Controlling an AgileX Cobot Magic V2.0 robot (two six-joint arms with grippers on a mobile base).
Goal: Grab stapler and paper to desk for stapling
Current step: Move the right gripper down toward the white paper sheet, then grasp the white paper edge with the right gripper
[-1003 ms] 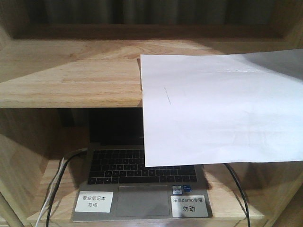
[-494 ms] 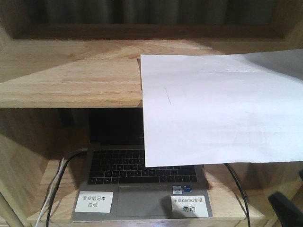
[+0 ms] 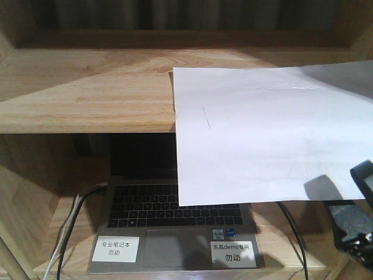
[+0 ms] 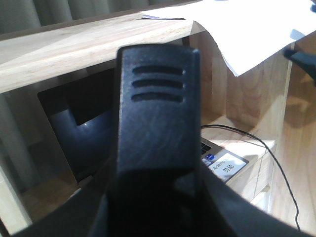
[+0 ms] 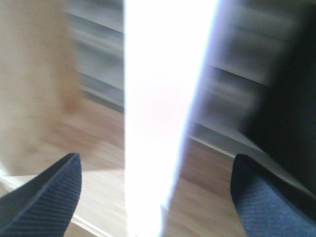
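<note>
Front view: the plain white rectangular paper sheet (image 3: 262, 134) lies on the light wooden shelf board (image 3: 87, 99). Its front part overhangs the board's edge above the open grey laptop (image 3: 175, 233). The black right gripper (image 3: 358, 213) sits just beside the sheet's lower right corner, with open air under the overhang. Left wrist view: a black ribbed plastic body (image 4: 158, 123) blocks the middle, so the left fingers' spread cannot be told. Right wrist view, blurred: the fingertips (image 5: 49, 197) are spread wide and grip nothing, with the sheet's bright edge in line between them.
</note>
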